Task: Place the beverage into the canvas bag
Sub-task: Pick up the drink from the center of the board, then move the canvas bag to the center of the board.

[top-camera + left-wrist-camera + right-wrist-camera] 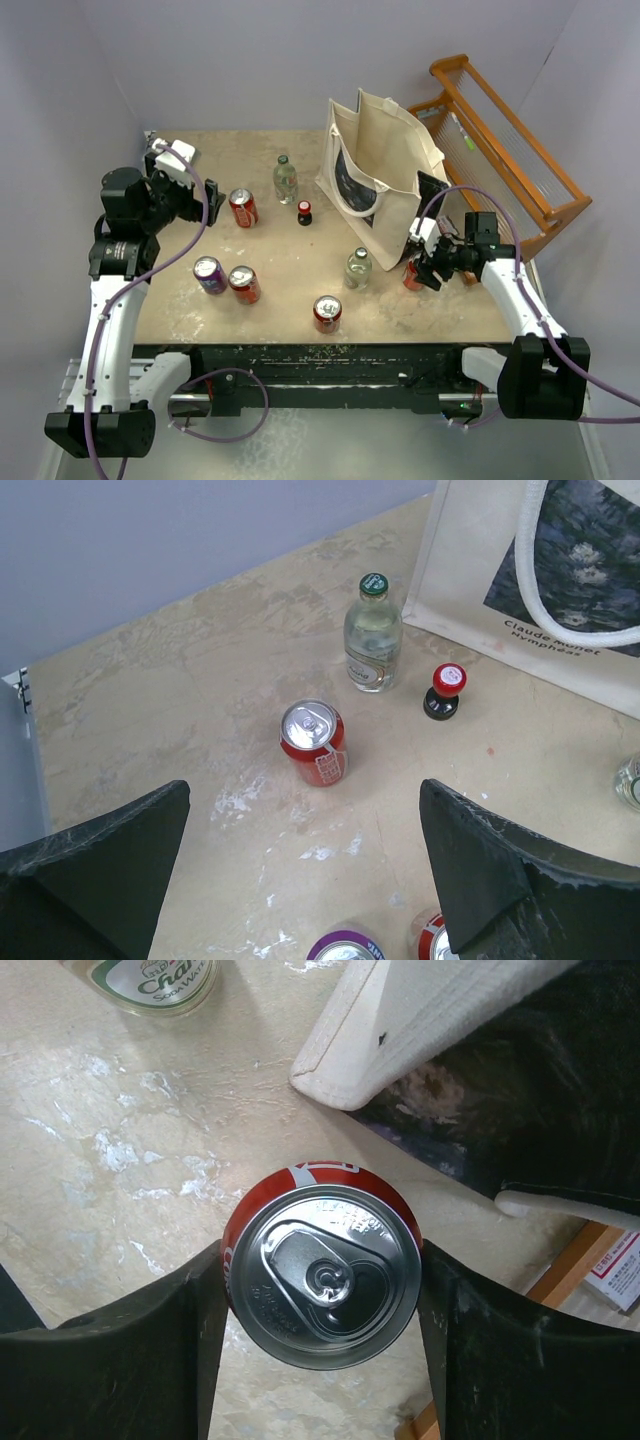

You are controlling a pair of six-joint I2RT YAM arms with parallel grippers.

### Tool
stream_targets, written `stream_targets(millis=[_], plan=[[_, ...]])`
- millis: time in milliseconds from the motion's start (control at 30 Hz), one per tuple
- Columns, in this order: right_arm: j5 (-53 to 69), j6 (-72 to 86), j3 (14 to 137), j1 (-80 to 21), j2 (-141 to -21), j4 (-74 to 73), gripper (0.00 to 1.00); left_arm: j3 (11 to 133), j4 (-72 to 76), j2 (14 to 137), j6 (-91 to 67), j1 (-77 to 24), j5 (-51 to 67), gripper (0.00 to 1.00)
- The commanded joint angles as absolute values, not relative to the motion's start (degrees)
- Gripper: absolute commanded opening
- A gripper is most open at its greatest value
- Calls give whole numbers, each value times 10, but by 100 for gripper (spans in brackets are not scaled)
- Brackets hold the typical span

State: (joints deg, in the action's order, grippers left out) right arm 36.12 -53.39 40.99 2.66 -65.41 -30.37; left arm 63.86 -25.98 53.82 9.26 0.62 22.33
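The cream canvas bag point(385, 160) stands upright and open at the back right of the table, its navy print facing left. Its corner shows in the right wrist view point(420, 1020), its printed side in the left wrist view point(480, 570). My right gripper point(425, 265) is shut on a red can point(413, 276) just in front of the bag's near right corner. In the right wrist view both fingers point(470, 1340) touch the can's point(320, 1275) sides. I cannot tell whether it is off the table. My left gripper point(205, 200) is open and empty above the table's left side point(305, 800).
Other drinks on the table: two clear glass bottles point(285, 180) point(358, 268), a small dark bottle with a red cap point(305, 212), three red cans point(243, 207) point(244, 284) point(327, 313) and a purple can point(210, 274). An orange wooden rack point(500, 140) leans to the right of the bag.
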Motion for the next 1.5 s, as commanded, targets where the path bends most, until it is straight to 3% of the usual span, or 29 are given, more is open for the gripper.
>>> stream_targets(millis=[0, 133, 400, 667, 967, 1133, 1267, 1467], plan=[[388, -526, 438, 25, -648, -307, 62, 639, -233, 554, 119, -7, 214, 99], [398, -519, 470, 25, -631, -346, 42, 657, -248, 587, 148, -39, 195, 99], [397, -429, 540, 25, -517, -387, 29, 739, -254, 680, 107, -94, 254, 99], [386, -350, 701, 24, -469, -416, 26, 861, -239, 790, 37, -195, 265, 99], [381, -256, 869, 24, -532, -382, 23, 1057, -202, 937, -99, -252, 230, 99], [372, -215, 918, 24, -574, -335, 23, 1214, -255, 1068, -151, -279, 164, 99], [376, -194, 948, 24, -612, -308, 23, 1302, -285, 1143, -188, -282, 150, 95], [392, -183, 986, 21, -668, -288, 23, 1310, -269, 1173, -197, -283, 131, 83]])
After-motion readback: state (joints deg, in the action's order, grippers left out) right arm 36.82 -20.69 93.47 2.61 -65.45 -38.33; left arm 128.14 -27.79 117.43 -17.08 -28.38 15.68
